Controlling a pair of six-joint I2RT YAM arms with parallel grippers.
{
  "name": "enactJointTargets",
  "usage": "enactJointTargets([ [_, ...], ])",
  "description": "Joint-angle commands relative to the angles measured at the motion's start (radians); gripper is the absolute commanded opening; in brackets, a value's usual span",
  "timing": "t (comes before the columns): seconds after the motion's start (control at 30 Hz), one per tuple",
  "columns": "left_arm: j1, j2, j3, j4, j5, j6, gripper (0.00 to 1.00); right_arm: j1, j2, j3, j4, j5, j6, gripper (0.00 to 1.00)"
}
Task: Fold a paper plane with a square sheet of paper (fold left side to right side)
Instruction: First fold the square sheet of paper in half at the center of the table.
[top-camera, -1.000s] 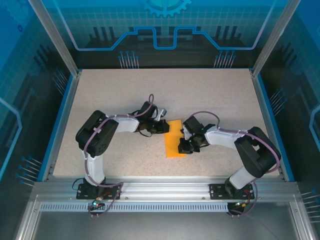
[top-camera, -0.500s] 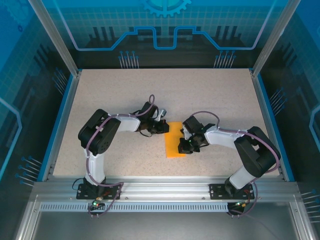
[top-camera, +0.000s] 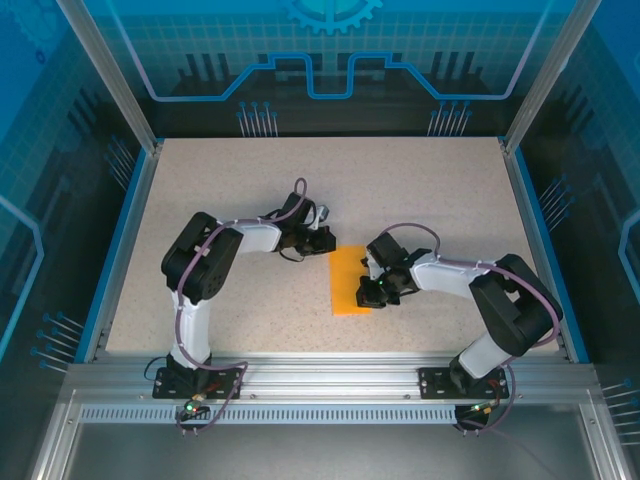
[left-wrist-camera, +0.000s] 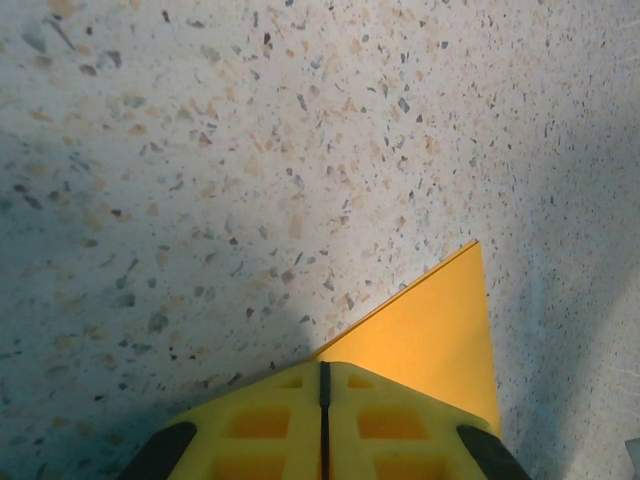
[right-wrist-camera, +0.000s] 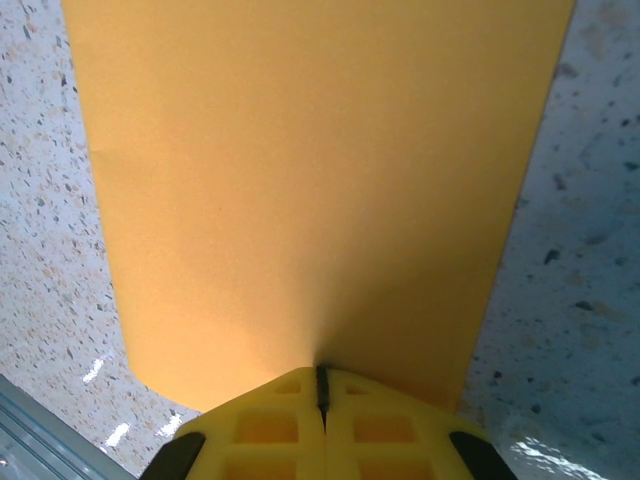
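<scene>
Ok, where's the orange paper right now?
In the top view the orange paper lies near the middle of the table, with the shut right gripper at its right edge and the shut left gripper by its far left corner.

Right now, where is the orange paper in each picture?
Top external: the orange paper lies near the middle of the table, a little right of centre.
Left wrist: low on the right, one pointed corner of it pokes up.
Right wrist: it spreads across the top and middle.
Shared landmark: the speckled table top lies around the paper in all three.
</scene>
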Motion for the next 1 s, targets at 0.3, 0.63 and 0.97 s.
enactJointTargets([
  [0.3, 0.051, 0.019, 0.097, -0.070, -0.028, 0.041, 0.16, 0.019, 0.045, -0.115, 0.003, 0.007, 0.107, 0.00],
  [0.63, 0.051, -0.208, 0.029, -0.138, 0.008, 0.038, 0.25, 0.033, -0.087, -0.096, 0.131, 0.017, 0.174, 0.17],
  [0.97, -0.048, -0.230, -0.023, -0.221, 0.091, -0.034, 0.25, -0.052, -0.265, -0.059, -0.049, 0.149, 0.041, 0.48],
])
